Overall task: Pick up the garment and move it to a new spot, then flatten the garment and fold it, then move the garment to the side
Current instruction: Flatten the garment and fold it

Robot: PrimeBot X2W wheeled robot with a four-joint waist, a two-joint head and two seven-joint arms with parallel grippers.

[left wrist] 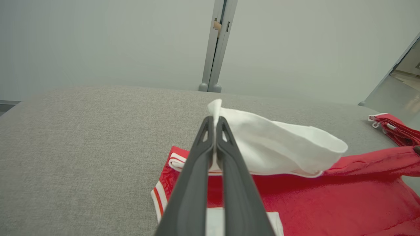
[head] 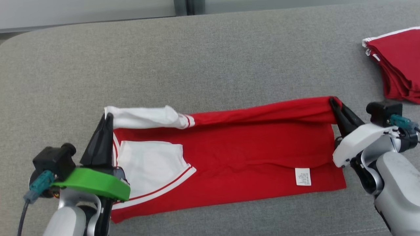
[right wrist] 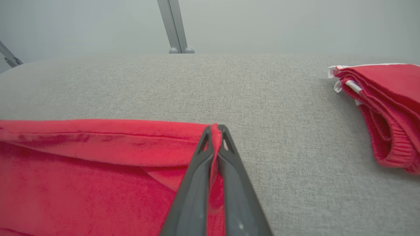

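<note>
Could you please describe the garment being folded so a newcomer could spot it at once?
On the grey surface, skip the folded red pile at the far right and look to the middle front. The garment is the partly folded red shirt with white sleeves and a white label, its far edge pinched by the left tool and right tool.

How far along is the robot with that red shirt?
Done: the shirt is flattened and its near side, with one white sleeve, is folded in. In hand: the left gripper is shut on the white sleeve, the right gripper on the far red corner, both held up for a fold. Left: finishing the fold, then moving the shirt aside.
</note>
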